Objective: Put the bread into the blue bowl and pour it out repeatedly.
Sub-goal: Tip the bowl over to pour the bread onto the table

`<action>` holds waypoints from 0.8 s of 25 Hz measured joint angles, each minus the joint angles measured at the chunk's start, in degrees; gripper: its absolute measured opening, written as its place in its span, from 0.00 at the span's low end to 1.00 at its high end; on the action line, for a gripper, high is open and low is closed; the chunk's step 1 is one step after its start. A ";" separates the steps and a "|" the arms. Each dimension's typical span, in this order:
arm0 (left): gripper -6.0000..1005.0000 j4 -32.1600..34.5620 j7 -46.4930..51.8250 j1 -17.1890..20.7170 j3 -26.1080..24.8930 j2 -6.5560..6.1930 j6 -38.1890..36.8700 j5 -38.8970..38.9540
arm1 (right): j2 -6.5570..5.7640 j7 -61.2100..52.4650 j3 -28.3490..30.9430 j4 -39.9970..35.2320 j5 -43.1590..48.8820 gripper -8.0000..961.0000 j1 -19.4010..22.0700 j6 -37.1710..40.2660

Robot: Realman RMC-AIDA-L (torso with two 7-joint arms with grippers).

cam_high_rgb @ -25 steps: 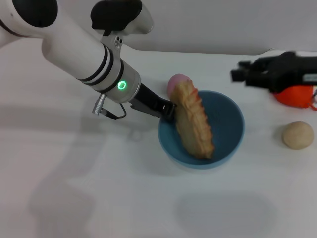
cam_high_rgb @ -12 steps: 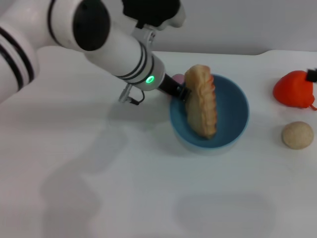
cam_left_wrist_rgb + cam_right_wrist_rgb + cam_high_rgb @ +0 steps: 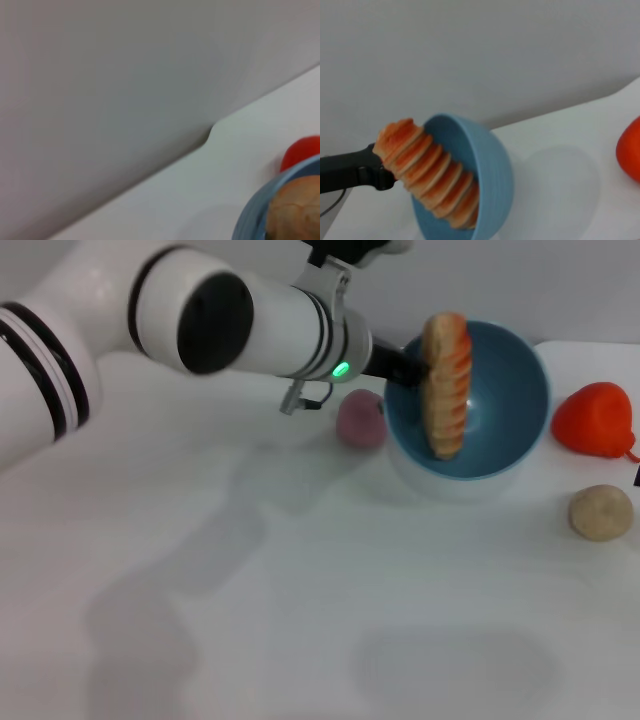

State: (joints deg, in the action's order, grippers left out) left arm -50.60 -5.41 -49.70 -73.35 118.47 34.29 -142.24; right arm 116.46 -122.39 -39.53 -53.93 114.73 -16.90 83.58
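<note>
The blue bowl (image 3: 510, 410) is lifted off the white table and tipped, its opening turned toward the head camera. My left gripper (image 3: 405, 368) is shut on the bowl's left rim. The bread (image 3: 446, 380), orange and cream ribbed, stands on edge inside the bowl against that rim, and its top end sticks out above it. From the right wrist view I see the tilted bowl (image 3: 490, 165), the bread (image 3: 427, 175) leaning out of it, and the left gripper (image 3: 370, 170) at the rim. The left wrist view shows only a bit of bowl (image 3: 250, 220) and bread (image 3: 295, 210). My right gripper is out of view.
A pink round toy (image 3: 360, 420) lies on the table just left of the bowl. An orange-red toy (image 3: 592, 420) sits to the bowl's right, with a beige ball (image 3: 600, 512) nearer the front. A wall runs along the table's back edge.
The left arm has raised the bowl, carried it back and to the right, and tipped it further. The bread now stands more upright. The right gripper has left the head view.
</note>
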 joint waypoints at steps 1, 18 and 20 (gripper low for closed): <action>0.01 0.36 -0.03 0.06 1.90 -0.01 -3.31 -0.02 | -0.13 -0.01 0.00 0.73 0.01 0.37 -0.11 0.11; 0.01 9.60 -0.68 2.90 18.21 0.54 -35.21 -0.63 | -0.04 -0.04 0.40 3.36 -0.21 0.37 -0.79 0.51; 0.01 10.74 -1.01 3.20 20.98 0.54 -39.39 -0.66 | 0.13 -0.04 0.80 3.65 -0.22 0.37 -1.09 0.39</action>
State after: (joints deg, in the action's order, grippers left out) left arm -39.86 -6.42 -46.51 -52.37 119.01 -5.10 -142.91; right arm 116.59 -122.44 -38.73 -50.28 114.51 -17.99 83.98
